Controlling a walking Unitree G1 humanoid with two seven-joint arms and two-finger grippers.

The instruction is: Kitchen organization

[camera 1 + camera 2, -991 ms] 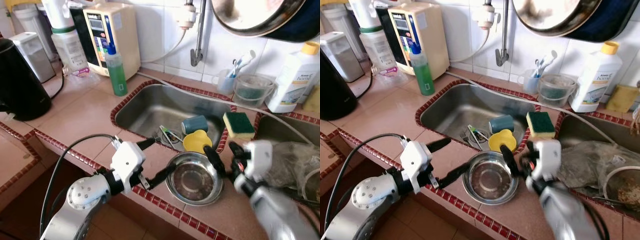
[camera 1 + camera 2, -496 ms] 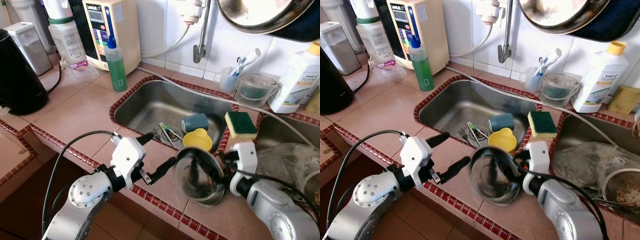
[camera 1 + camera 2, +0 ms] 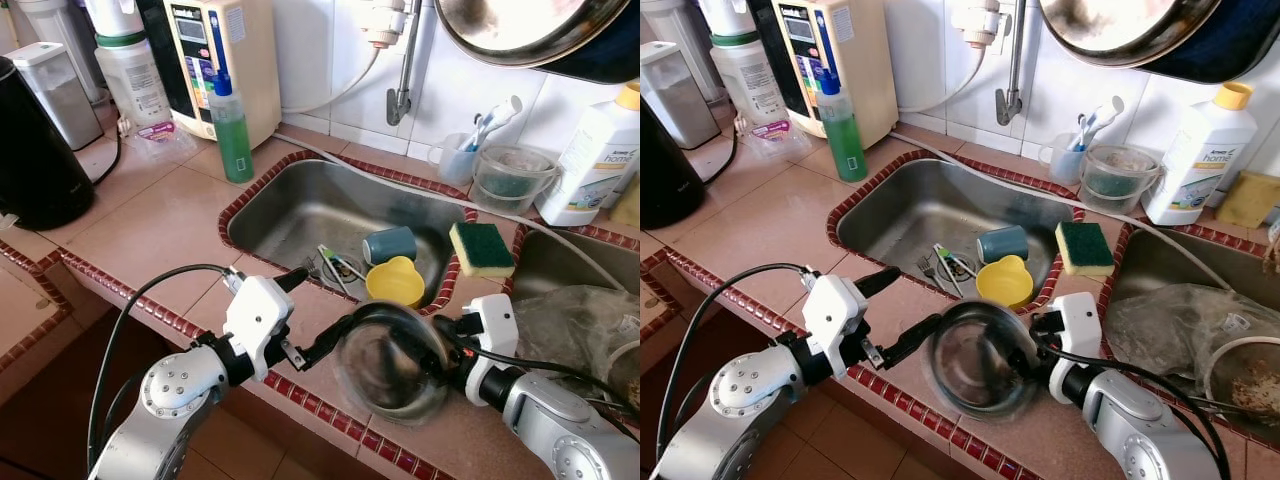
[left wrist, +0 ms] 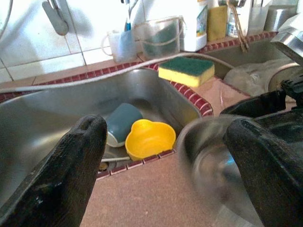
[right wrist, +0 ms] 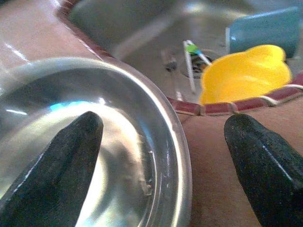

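Observation:
A steel bowl (image 3: 388, 365) is on the tiled counter in front of the sink (image 3: 300, 215); it looks tilted and blurred. My right gripper (image 3: 1035, 342) is open at the bowl's right rim. In the right wrist view one finger (image 5: 71, 156) is inside the bowl (image 5: 137, 156) and the other finger (image 5: 265, 165) is outside over the counter. My left gripper (image 3: 318, 308) is open just left of the bowl, not touching it. In the sink lie a yellow cup (image 3: 395, 280), a blue cup (image 3: 388, 243) and some cutlery (image 3: 335, 265).
A green-topped sponge (image 3: 480, 248) rests on the divider between the sinks. A green soap bottle (image 3: 231, 130) and a black kettle (image 3: 35, 150) stand at the left. A white detergent bottle (image 3: 598, 155) is at the back right. A crumpled plastic bag (image 3: 580, 310) lies in the right basin.
The bowl lay flat a second ago; it has tipped up. My right gripper has moved in to its rim. The left arm has hardly moved.

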